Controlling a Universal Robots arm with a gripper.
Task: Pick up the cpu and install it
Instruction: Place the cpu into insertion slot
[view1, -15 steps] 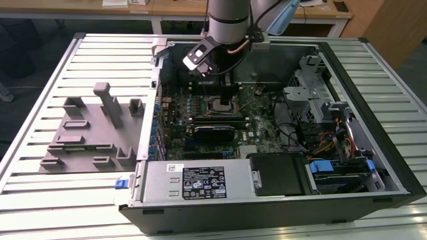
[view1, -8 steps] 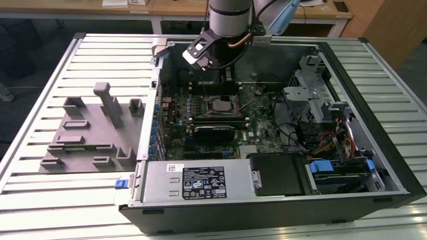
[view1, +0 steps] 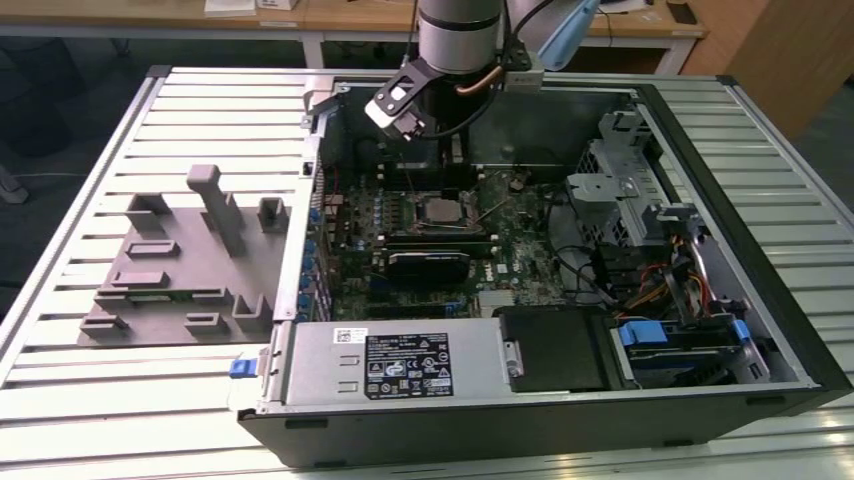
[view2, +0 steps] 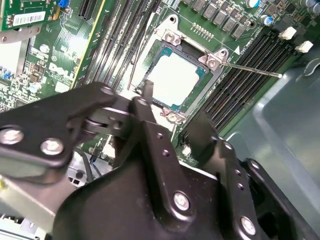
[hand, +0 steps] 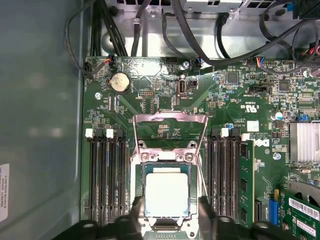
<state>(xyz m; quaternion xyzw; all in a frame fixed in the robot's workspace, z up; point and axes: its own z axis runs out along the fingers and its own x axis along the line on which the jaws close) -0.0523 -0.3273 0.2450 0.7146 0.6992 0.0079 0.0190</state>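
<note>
fig.: cpu (hand: 166, 192) lies flat in mobo socket (hand: 165, 151), retention frame (hand: 170, 116) flipped open. gripper (hand: 170, 205) hovers directly above, fingers spread w/ cpu between them, nothing pinched.

1. Room lay open straight above the silvery-grey square cpu (hand: 166, 192) in its socket. The black gripper (hand: 170, 212) had its fingers apart, one on each side.
2. The thin silver metal load frame (hand: 170, 118) stood flipped up just beside the socket.
3. A thin silver lever rod (view2: 250, 69) reached out over the long black memory slots (view2: 245, 87).
4. An upright green memory module (hand: 246, 185) bounded one side, and the grey sheet-metal case wall (hand: 40, 125) bounded the other.
5. Black cable bundles (hand: 200, 45) crossed beyond the board's edge.
6. A grey metal drive cage (view1: 627, 150) crowded the case towards the exterior view's right.
</note>
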